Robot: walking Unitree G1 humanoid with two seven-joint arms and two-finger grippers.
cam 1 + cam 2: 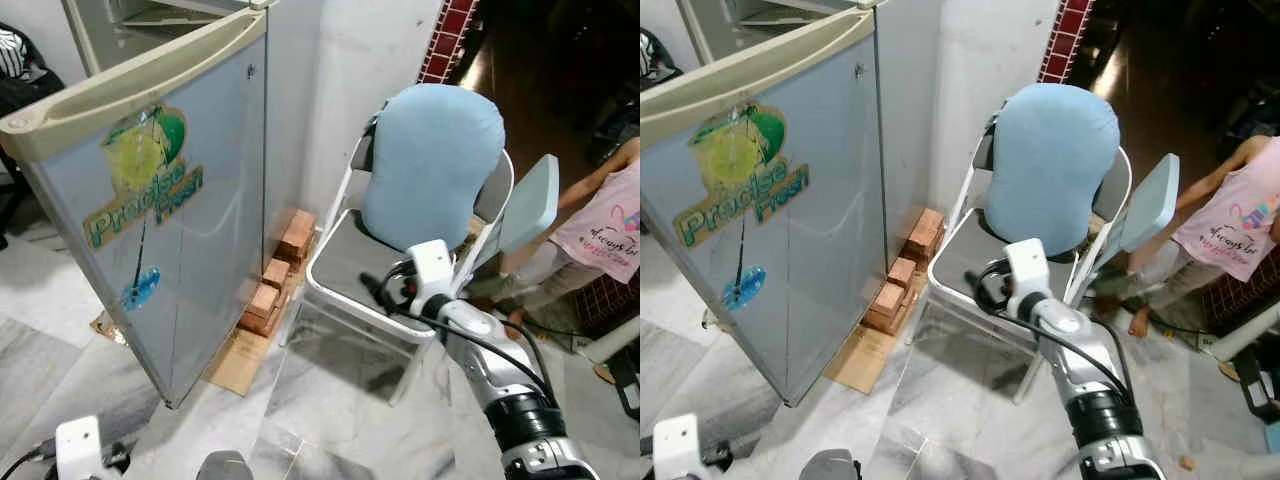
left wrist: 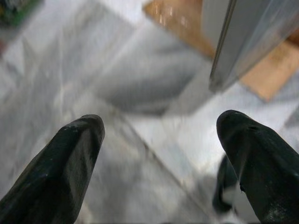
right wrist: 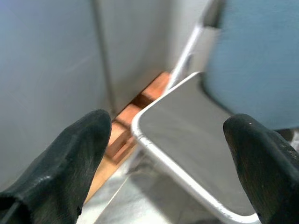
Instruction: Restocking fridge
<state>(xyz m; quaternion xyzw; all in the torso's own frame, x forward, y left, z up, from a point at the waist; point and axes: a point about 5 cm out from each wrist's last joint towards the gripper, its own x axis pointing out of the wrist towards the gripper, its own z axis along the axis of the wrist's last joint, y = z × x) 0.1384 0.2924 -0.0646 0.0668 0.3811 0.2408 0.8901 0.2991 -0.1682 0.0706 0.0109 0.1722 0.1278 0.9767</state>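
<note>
The fridge door [image 1: 170,210] stands swung open at the left, grey-blue with a green and yellow "Fresh" sticker. A bit of the fridge's inside [image 1: 160,15] shows above it. My right gripper [image 3: 163,140] is open and empty. It is held over the front edge of a white-framed chair [image 1: 345,260], with the fridge side to its left. In the head view my right arm [image 1: 470,340] reaches up from the lower right. My left gripper [image 2: 159,135] is open and empty, low over the marble floor near the door's bottom corner [image 2: 219,79].
A large light-blue cushion [image 1: 430,165] rests on the chair against its back. Red bricks [image 1: 280,270] and a brown board [image 1: 240,360] lie on the floor between fridge and chair. A person in a pink top [image 1: 610,220] stands at the right behind a pale blue panel [image 1: 530,205].
</note>
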